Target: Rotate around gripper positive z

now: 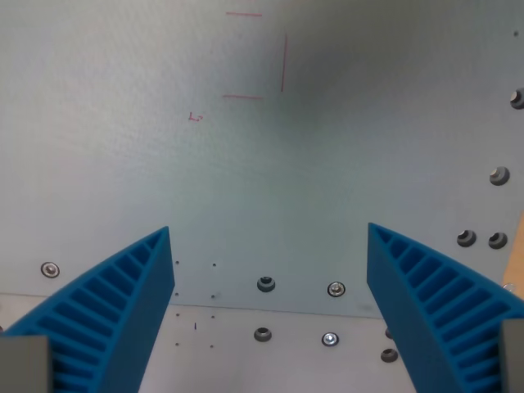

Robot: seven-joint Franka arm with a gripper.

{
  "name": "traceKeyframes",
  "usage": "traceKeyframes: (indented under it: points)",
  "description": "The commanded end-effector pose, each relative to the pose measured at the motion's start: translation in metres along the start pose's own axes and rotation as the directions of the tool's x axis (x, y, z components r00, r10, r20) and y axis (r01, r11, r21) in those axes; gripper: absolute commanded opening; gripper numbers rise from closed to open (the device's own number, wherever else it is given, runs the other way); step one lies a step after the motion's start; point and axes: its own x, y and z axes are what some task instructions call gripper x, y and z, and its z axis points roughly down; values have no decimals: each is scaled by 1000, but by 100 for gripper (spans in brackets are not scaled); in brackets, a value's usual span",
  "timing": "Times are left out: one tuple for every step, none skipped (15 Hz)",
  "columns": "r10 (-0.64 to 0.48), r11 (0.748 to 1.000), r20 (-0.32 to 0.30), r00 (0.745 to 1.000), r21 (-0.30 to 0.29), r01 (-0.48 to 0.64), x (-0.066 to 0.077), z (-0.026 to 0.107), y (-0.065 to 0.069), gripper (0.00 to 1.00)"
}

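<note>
My gripper (268,233) stands open over a pale grey metal plate (270,164), with nothing between its fingers. The two blue ribbed fingers (115,311) rise from the bottom corners of the wrist view, one at the left and one at the right, wide apart. Thin red lines (270,53) form a partial rectangle drawn on the plate near the top centre, with a small red mark (195,117) below and to its left.
Several screws and bolt heads (266,284) sit along the plate's seam near the bottom, and more bolts (499,175) line the right side. A tan edge (517,246) shows at the far right.
</note>
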Motion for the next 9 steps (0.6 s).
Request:
traceKeyframes:
  points:
    - [144,990,-5,990,-1,-144,0,-2,0,100]
    - [156,988,-5,988,-1,-156,0,-2,0,100]
    - [167,986,-5,986,-1,-167,0,-2,0,100]
    - [179,984,-5,984,-1,-179,0,-2,0,100]
    - [190,982,-5,982,-1,-190,0,-2,0,100]
    - [202,979,-5,979,-1,-202,0,-2,0,100]
    - [213,977,-5,977,-1,-213,0,-2,0,100]
    - [225,974,-5,974,-1,-225,0,-2,0,100]
    - [236,972,-5,972,0,-236,0,-2,0,100]
